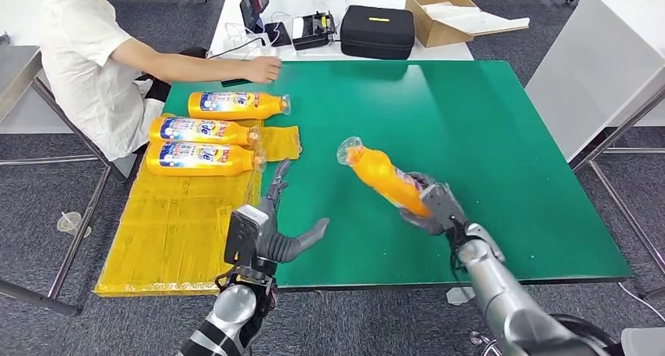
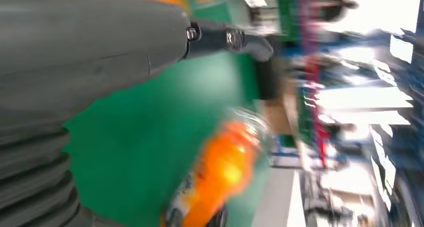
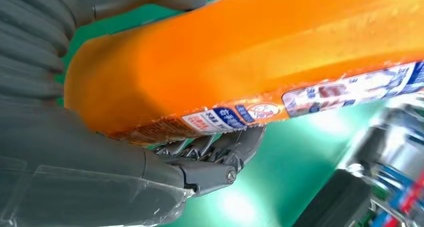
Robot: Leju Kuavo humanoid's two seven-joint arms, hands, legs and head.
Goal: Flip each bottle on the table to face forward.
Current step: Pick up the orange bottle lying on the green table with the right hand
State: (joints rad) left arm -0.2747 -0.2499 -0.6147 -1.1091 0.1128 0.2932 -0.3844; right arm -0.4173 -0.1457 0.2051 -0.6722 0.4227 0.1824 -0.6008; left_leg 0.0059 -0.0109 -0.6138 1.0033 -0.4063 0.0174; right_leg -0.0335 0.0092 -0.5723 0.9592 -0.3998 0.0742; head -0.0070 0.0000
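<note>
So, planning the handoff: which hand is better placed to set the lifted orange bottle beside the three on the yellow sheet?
Probably left. The left hand is open beside the yellow sheet; the right hand holds the orange bottle farther away.

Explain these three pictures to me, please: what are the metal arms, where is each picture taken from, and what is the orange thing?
They belong to a two-armed humanoid robot. The wide picture is its own view, looking down at a green table. The other two come from cameras at its wrists, so they look turned and blurry.

The right robot hand grips an orange bottle, lifted at a slant above the table; the right wrist picture shows that bottle up close with part of its label. The left robot hand holds nothing, fingers spread.

Three more bottles lie on their sides on a yellow sheet, labels up. A seated person rests a hand on the table's far edge.
</note>
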